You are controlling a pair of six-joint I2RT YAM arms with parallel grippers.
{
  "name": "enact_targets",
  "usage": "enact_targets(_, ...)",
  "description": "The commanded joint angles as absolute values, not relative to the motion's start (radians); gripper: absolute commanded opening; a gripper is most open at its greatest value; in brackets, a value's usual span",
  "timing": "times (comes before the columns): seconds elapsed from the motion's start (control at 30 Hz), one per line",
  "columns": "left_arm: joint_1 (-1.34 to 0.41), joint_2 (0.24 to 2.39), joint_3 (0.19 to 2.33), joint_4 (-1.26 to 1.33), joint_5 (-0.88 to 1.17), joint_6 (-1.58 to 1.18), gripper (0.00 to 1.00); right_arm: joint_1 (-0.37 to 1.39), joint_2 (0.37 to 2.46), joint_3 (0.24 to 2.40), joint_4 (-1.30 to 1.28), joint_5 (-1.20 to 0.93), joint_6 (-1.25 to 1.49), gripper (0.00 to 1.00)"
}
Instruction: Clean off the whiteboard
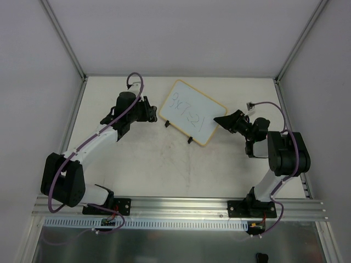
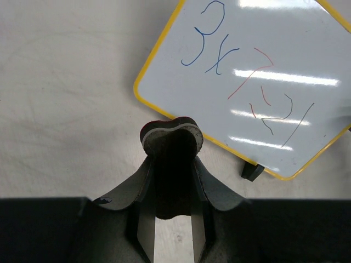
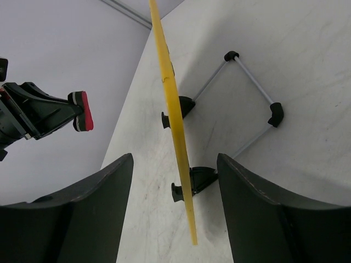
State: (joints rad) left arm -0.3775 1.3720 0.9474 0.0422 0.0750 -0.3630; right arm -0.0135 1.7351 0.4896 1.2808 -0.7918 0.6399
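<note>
The whiteboard stands tilted on two black feet at mid-table, with "3x7=21" in blue and red pen. In the left wrist view the whiteboard lies just beyond my left gripper, which is shut on an eraser with a red felt face and black back. My left gripper sits at the board's left corner, apart from it. My right gripper is open, its jaws either side of the board's yellow edge without touching. The eraser also shows in the right wrist view.
A thin wire stand props the board from behind, joined to the black feet. Grey walls and metal posts enclose the table. An aluminium rail runs along the near edge. A small cable plug is fixed to my right arm.
</note>
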Motion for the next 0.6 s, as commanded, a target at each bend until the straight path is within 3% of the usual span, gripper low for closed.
enact_targets(0.0, -0.365, 1.344, 0.948, 0.109, 0.133, -0.373, 0.00, -0.017, 1.741, 0.500, 1.443, -0.818, 0.624, 0.65)
enact_targets(0.23, -0.364, 1.333, 0.917, 0.146, 0.144, -0.368, 0.00, -0.006, 1.736, 0.475, 1.477, -0.807, 0.611, 0.44)
enact_targets(0.5, -0.365, 1.284, 0.925, 0.107, 0.175, -0.347, 0.00, 0.029, 1.743, 0.457, 1.491, -0.785, 0.566, 0.46)
enact_targets(0.57, -0.364, 1.266, 0.919, 0.106, 0.164, -0.325, 0.00, 0.028, 1.740, 0.456, 1.490, -0.782, 0.561, 0.42)
